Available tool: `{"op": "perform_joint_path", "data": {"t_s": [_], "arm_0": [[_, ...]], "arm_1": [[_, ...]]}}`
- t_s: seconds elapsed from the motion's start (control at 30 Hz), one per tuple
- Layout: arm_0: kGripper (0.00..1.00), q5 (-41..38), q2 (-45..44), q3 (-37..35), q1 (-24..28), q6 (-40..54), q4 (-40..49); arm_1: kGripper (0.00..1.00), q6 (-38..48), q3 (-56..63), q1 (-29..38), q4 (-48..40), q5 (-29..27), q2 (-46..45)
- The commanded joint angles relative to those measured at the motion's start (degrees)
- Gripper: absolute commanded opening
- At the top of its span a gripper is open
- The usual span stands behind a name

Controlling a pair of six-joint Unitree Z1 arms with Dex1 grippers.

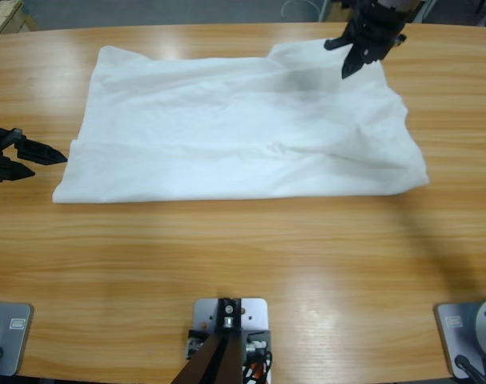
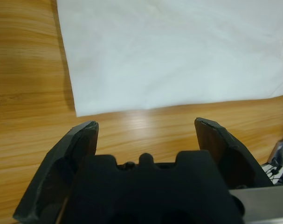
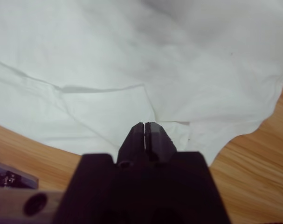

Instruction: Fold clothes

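Across the middle of the wooden counter (image 1: pixel 243 264) the white T-shirt (image 1: pixel 243 132) lies spread wide and partly folded, a long crease running along its near side and its surface rumpled toward the far right corner. The right claw (image 1: pixel 356 58) hangs over that far corner; its wrist view shows the jaws pressed together right at a fold of the cloth, but I cannot make out fabric caught between them, so I'd call it closed and maybe empty. The left claw (image 1: pixel 36 154) hovers above the counter at the other end, jaws wide apart with bare wood between them, just short of the shirt's near left corner and holding nothing.

What worries me: if the right claw lifts without a true hold, the thin fabric would simply stay where it is. If it has pinched only the top layer, pulling would drag the layers apart and spoil the crease. And should the left claw close where it is, it would meet only air, leaving one side to move alone and skew the shirt.

No brand, label or lettering can be read on anything here
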Motion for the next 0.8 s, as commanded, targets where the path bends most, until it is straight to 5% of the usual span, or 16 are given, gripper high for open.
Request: {"op": "perform_joint_path", "data": {"t_s": [0.03,0.07,0.17,0.8], "arm_0": [[0.805,-0.3,1.5,-0.5,-0.5,0.8,0.3],[0.805,-0.3,1.4,-0.4,-0.5,0.8,0.3],[0.804,-0.3,1.4,-0.4,-0.5,0.8,0.3],[0.804,-0.3,1.7,-0.5,-0.6,0.8,0.3]], "arm_1": [[0.366,1.8,10.7,-0.9,-4.8,0.9,-1.4],[0.519,2.6,15.4,-1.4,-8.8,2.7,-3.5],[0.654,3.8,23.5,-1.9,-14.9,4.7,-5.5],[0.656,3.9,34.2,-2.0,-22.7,4.6,-3.4]]}}
